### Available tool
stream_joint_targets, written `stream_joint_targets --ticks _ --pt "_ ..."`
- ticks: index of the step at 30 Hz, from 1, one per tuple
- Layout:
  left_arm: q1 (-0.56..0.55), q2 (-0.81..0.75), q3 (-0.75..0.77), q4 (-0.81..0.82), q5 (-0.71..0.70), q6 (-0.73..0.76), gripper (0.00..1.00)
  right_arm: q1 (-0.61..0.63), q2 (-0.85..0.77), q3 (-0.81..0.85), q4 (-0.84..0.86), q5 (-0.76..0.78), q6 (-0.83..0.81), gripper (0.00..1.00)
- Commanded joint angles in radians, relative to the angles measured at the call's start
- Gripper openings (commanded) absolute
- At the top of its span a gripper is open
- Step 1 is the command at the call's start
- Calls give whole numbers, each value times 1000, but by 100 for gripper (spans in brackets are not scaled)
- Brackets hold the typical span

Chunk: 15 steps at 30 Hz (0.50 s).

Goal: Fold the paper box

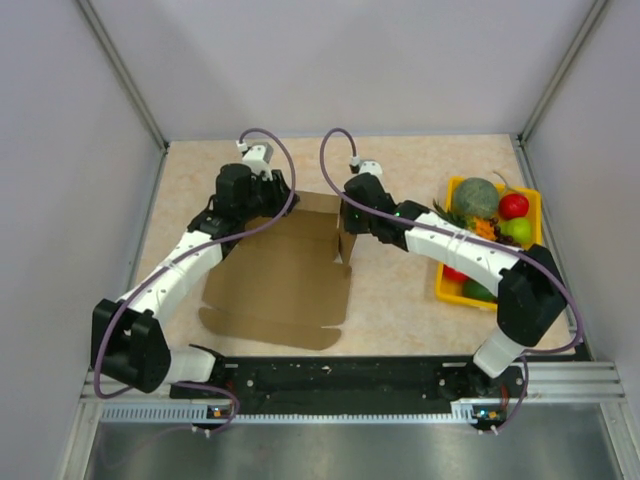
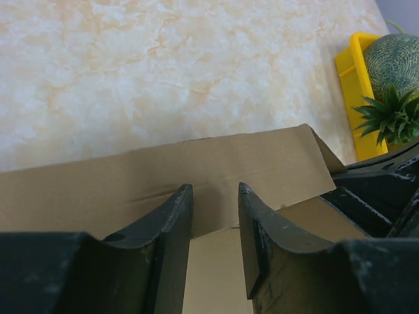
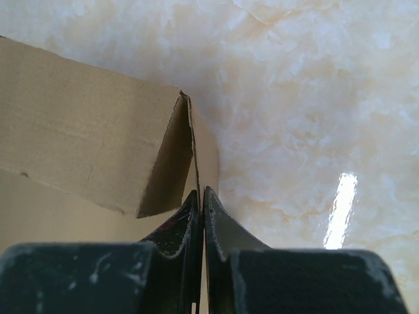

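The paper box (image 1: 280, 275) is a flat brown cardboard sheet lying mid-table, with its far flap and right side flap raised. My left gripper (image 1: 275, 197) hangs over the far edge. In the left wrist view the left gripper (image 2: 216, 190) is open, its dark fingers (image 2: 173, 219) standing apart just short of the upright far flap (image 2: 196, 167), with part of that flap seen between them. My right gripper (image 1: 346, 228) is at the sheet's right side. In the right wrist view the right gripper (image 3: 201, 191) is shut on the thin upright edge of the side flap (image 3: 193, 140).
A yellow tray (image 1: 441, 285) of fruit and vegetables stands at the right, under the right arm's forearm; its corner (image 2: 350, 72) and a green melon (image 2: 393, 55) show in the left wrist view. Grey walls close in the marbled table on three sides.
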Motion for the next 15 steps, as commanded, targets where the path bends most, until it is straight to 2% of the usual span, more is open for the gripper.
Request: stream_joint_targets --ticks 1,3,6,7,11,15 --pt "-2 -44 -81 158 -1 7 38 5 -28 -27 -21 -99 78 6" --pt "-2 -61 -130 179 -16 4 38 5 -51 -43 -6 -122 58 9" --pt "-2 -87 -176 202 -35 10 37 5 -88 -70 35 -186 -24 25" --pt "-2 -90 -182 202 -41 12 37 5 -96 -76 41 -208 -49 33" --pt "-1 -90 -204 217 -44 0 37 5 -128 -113 121 -326 -115 41" --pt "-1 -87 -183 219 -36 -8 37 5 -163 -144 215 -428 -100 44"
